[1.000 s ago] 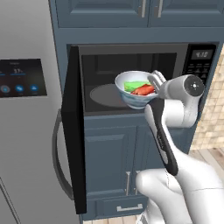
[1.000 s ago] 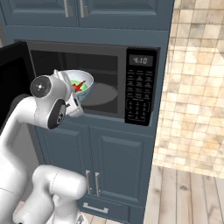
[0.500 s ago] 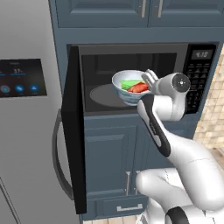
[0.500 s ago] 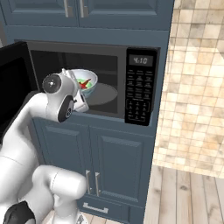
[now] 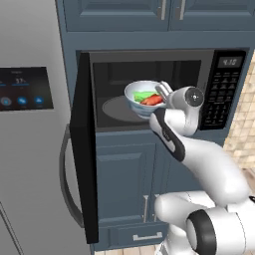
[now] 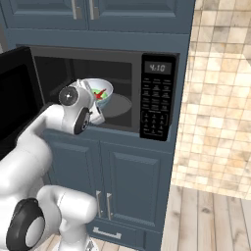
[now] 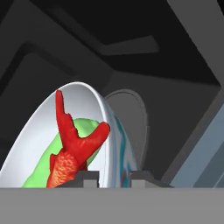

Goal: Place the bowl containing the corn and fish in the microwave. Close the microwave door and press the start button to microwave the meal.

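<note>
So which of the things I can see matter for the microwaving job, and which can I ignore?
Job:
bowl, held at its rim by the gripper
corn and fish in the bowl
microwave, turntable plate
microwave door, open

Ignore:
fridge
upper cabinets
lower cabinets

Even flat rendered light; microwave (image 5: 149, 89) cavity dim, perhaps shadowed.

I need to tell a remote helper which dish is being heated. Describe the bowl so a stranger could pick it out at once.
Find the black microwave built into the blue cabinets, its door swung open. At its opening, above the grey turntable, the claw grips the rim of a glossy white bowl. It alone holds a green corn and a red-orange fish.
</note>
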Controlling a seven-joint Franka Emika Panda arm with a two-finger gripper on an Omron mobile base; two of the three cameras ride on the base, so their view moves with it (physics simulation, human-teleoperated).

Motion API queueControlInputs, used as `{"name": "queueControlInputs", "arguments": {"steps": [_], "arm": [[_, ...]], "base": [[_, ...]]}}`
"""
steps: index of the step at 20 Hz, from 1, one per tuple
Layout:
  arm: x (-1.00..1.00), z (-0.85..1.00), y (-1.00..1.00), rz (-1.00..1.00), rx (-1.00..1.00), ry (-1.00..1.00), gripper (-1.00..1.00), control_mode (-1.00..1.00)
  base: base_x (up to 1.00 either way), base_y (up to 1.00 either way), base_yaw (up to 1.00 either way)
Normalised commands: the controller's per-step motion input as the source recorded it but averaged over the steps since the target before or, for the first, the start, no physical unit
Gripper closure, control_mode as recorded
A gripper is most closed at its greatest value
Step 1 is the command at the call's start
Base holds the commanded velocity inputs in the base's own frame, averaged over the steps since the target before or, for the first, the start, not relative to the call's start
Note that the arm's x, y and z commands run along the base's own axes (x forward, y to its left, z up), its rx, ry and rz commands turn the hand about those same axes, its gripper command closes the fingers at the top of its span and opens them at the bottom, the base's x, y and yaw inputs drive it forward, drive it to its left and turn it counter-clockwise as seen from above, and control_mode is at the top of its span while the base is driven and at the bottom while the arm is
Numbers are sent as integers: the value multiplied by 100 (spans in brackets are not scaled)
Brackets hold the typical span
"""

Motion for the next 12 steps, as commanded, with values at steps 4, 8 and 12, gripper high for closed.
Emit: {"name": "queueControlInputs", "arguments": {"steps": [4, 8, 12], "arm": [[47, -10, 0, 0, 0, -1, 100, -100], [39, -26, 0, 0, 0, 0, 100, -100], [38, -20, 0, 0, 0, 0, 100, -100]], "base": [[0, 0, 0], [0, 0, 0], [0, 0, 0]]}}
